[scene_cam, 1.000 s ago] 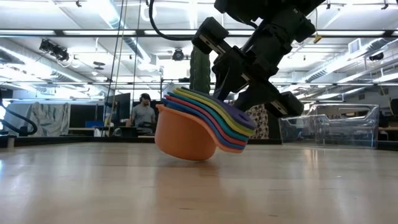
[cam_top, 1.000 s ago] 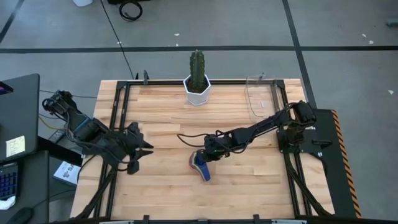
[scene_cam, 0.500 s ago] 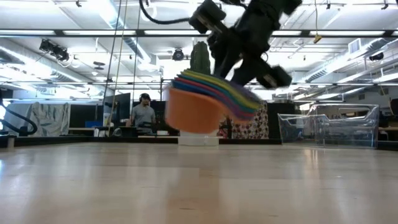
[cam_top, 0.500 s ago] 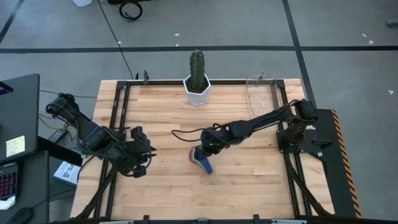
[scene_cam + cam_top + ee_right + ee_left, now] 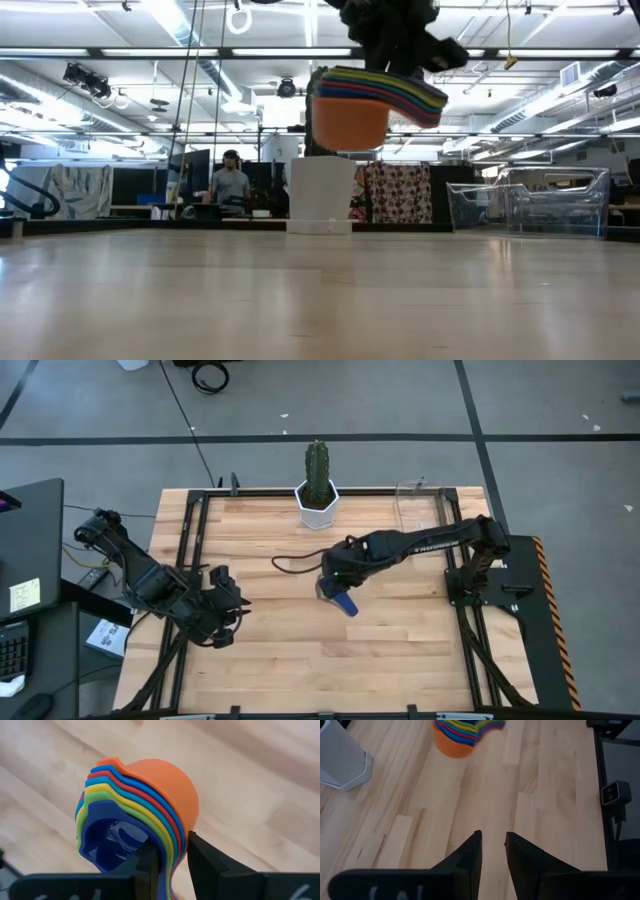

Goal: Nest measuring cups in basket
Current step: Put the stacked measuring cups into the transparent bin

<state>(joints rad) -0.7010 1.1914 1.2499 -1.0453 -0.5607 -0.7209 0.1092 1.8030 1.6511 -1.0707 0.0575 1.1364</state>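
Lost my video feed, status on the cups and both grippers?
Right gripper shut on nested measuring cups, lifted clear of table. Left gripper open, idle at left edge. Basket empty at far right; cactus pot beside the path.

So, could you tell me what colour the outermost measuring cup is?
Orange; the outermost cup shows best in the right wrist view.

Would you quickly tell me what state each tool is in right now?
Left tool: open, holding nothing.
Right tool: shut on the nested measuring cups, lifted off the table.
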